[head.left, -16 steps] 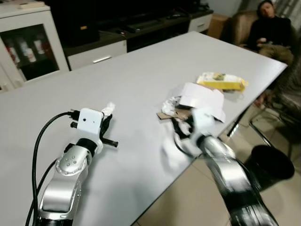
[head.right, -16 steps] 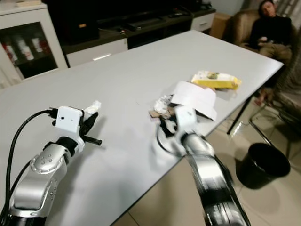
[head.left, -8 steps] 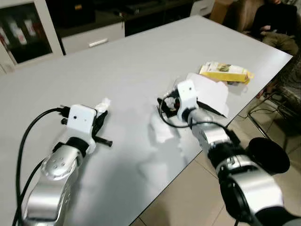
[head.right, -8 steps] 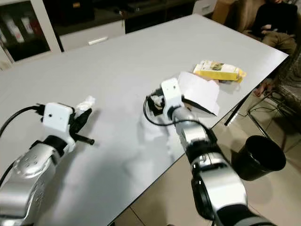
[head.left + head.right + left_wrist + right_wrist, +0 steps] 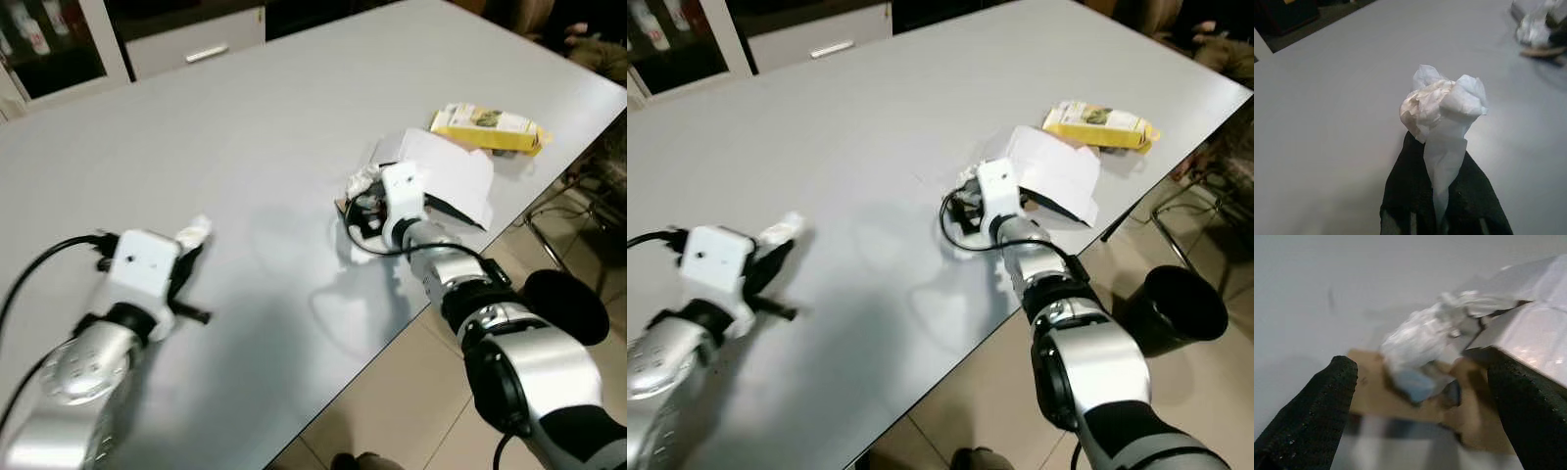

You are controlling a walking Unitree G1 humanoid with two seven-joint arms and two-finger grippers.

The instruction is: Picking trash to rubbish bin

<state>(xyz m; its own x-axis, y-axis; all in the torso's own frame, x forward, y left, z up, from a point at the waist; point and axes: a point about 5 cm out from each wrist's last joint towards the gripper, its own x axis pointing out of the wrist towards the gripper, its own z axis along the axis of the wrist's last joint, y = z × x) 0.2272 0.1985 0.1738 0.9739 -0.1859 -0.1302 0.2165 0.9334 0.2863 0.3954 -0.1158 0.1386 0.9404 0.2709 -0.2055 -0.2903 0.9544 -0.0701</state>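
My left gripper [image 5: 189,251] hovers over the near left of the grey table [image 5: 294,117], shut on a crumpled white tissue [image 5: 1442,105] that sticks out past its fingertips. My right gripper [image 5: 1420,369] is open and low at the table's right edge. A crumpled white wrapper [image 5: 1420,342] lies on a brown cardboard scrap [image 5: 1371,391] just ahead of it, between the lines of the two fingers [image 5: 1317,406]. A folded white paper [image 5: 446,176] touches that pile on the right. A yellow packet [image 5: 487,129] lies farther right.
A black rubbish bin [image 5: 1171,308] stands on the tiled floor off the table's right edge, near a chair frame [image 5: 578,186]. A glass-door cabinet [image 5: 54,44] and a low white drawer unit [image 5: 196,49] stand behind the table.
The camera has tilted down. My right arm has reached forward from the table's edge to the trash pile. My left gripper keeps hold of the tissue.
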